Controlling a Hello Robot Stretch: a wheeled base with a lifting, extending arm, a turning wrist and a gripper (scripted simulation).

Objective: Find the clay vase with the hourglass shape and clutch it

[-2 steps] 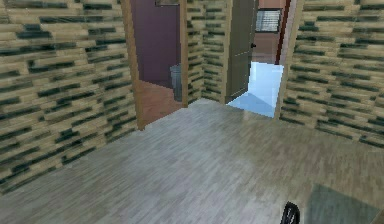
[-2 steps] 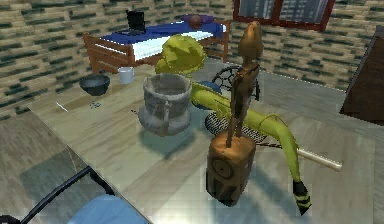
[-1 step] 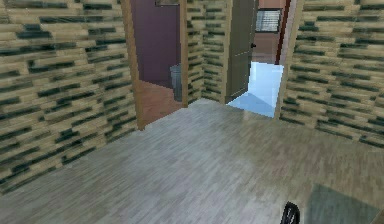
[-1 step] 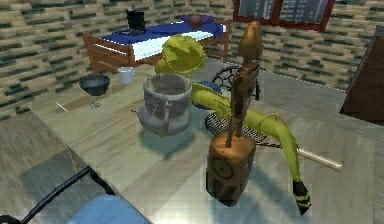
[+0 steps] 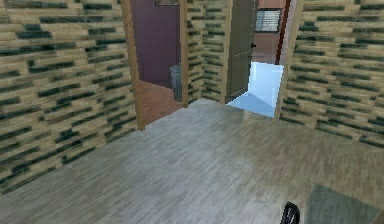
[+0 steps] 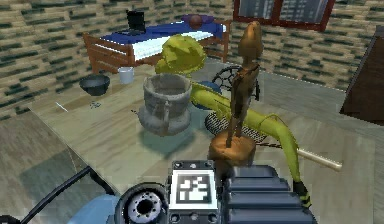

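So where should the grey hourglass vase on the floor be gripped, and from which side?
Probably at the narrow waist of the grey vase, which stands upright: flared rim above and wider foot below should stop slipping. Come from the arm side view's lower left, since a tall wooden statue stands to its right and a yellow-green object lies behind it.

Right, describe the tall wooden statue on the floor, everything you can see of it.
The statue is a slim brown figure, wooden by its look, with a narrow head and thin body rising from a round, flat base. It stands upright on the floor, beside a grey pot. A yellow-green bent tube passes behind it; whether they touch cannot be told.
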